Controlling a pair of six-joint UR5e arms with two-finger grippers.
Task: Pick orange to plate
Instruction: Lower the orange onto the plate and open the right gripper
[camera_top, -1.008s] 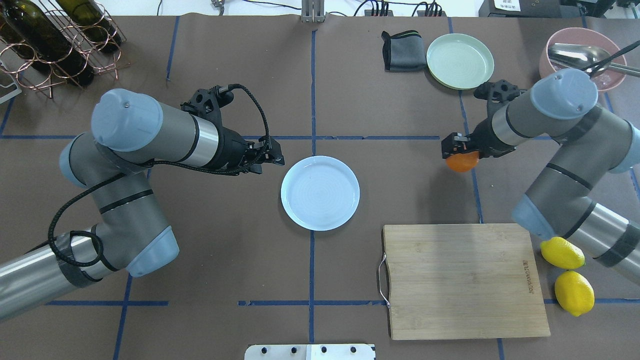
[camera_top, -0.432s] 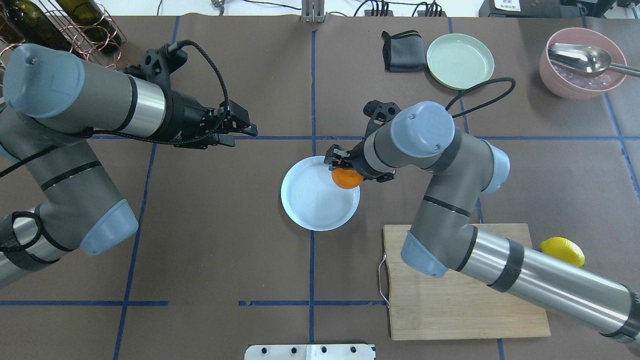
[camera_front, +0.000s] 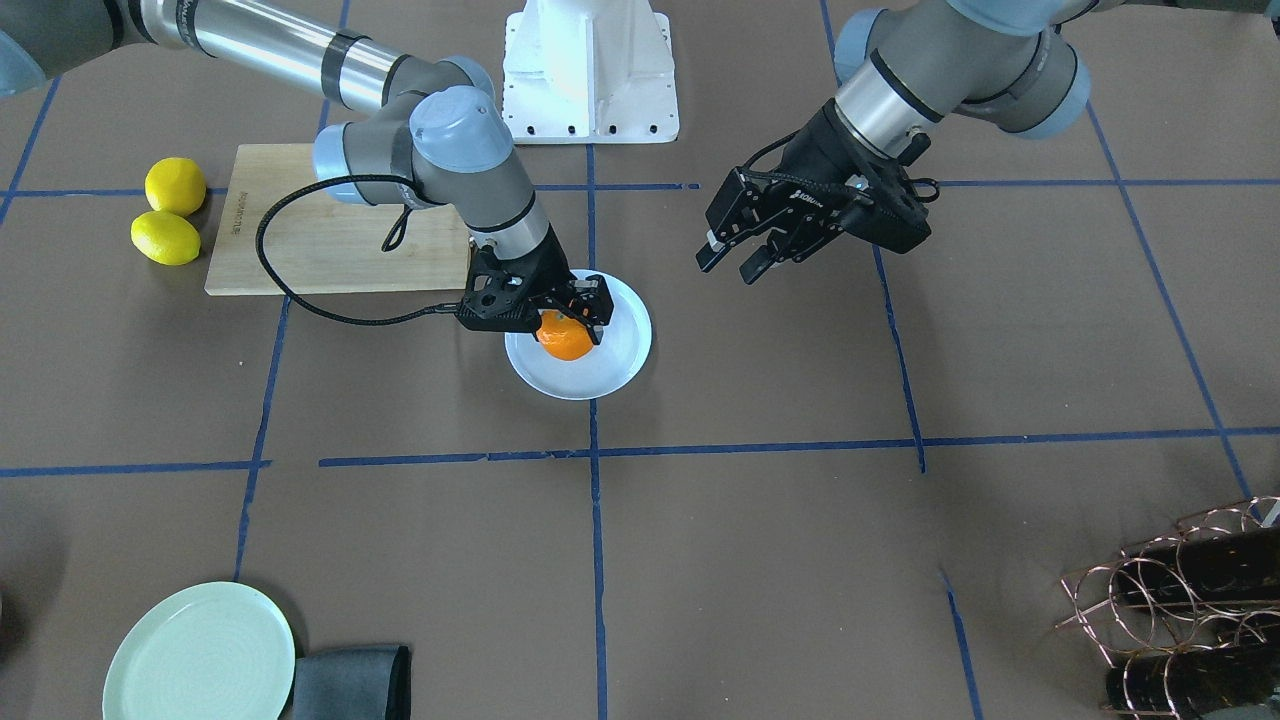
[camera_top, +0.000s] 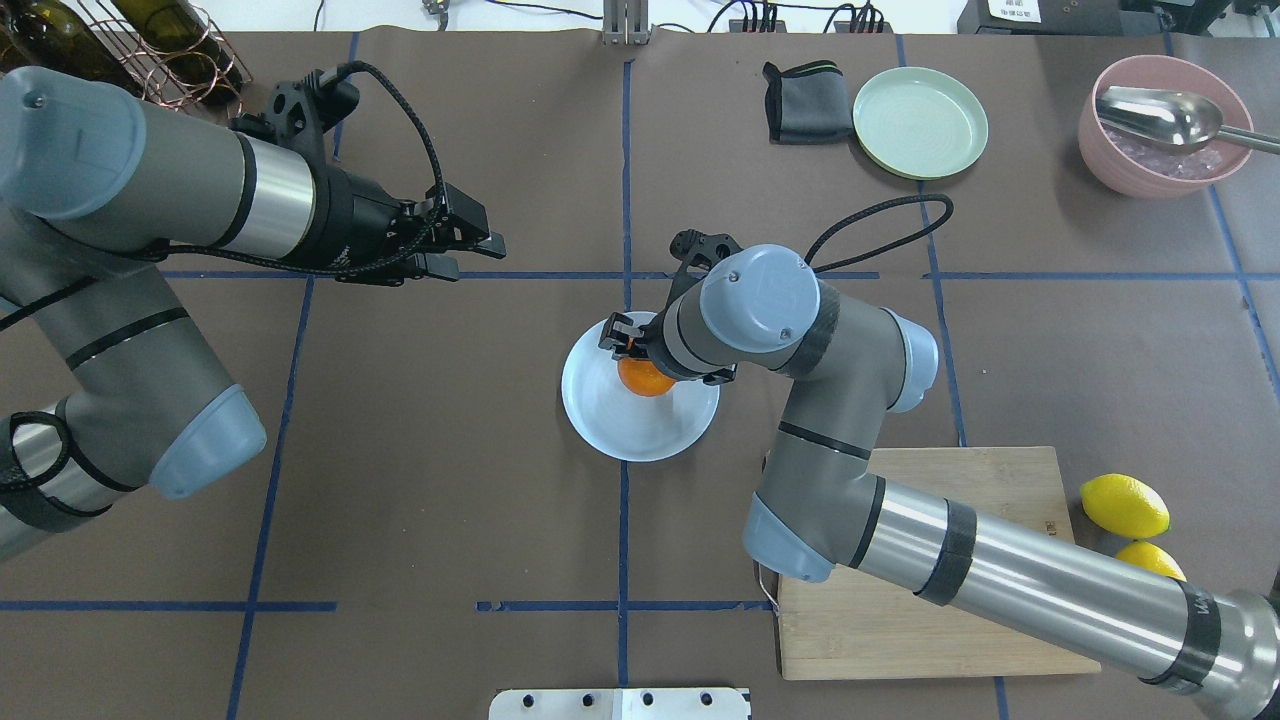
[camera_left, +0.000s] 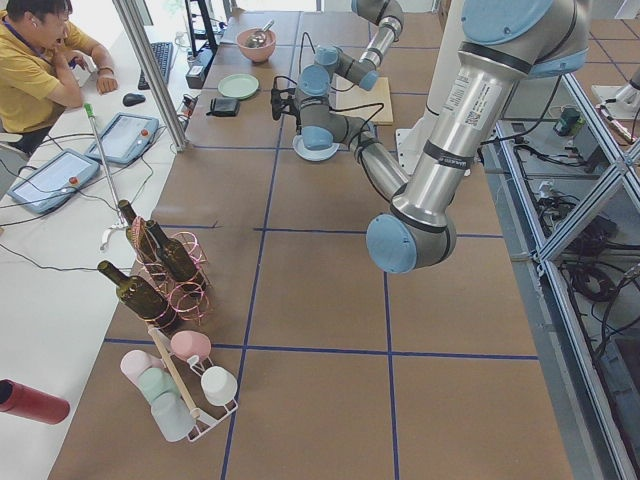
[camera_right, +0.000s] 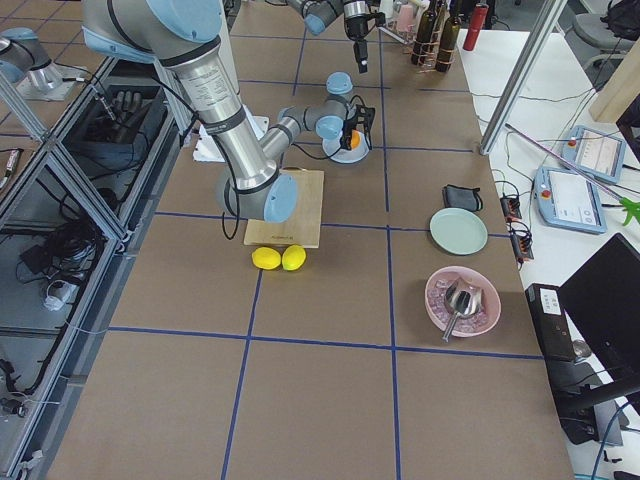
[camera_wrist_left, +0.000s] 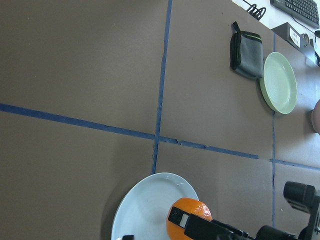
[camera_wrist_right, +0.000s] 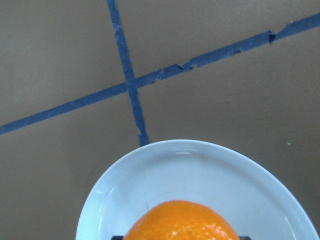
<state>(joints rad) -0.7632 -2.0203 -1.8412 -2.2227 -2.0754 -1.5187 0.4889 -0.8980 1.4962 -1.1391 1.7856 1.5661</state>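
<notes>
From my remote station I see the brown table (camera_top: 450, 500), crossed with blue tape lines, filling the overhead view. The right arm (camera_top: 1000, 580) reaches in over the wooden cutting board (camera_top: 1000, 480) toward the middle of the table. The left arm (camera_top: 150, 190) hangs above the table's far left part, well apart from the work. The pale blue plate (camera_top: 625, 430) sits on a single tape line, just below a crossing in the overhead view and clear of the board's handle corner. A green plate (camera_top: 920, 122) lies at the far side, and two lemons (camera_front: 165, 238) lie touching each other just off the board's outer edge. The left gripper (camera_front: 728, 268) hovers with its fingers spread and nothing between them. The right gripper (camera_front: 570, 318) is clamped around the orange (camera_top: 645, 378). The fruit is over the blue plate, inside its rim. I cannot tell whether the fruit touches the plate's surface.
</notes>
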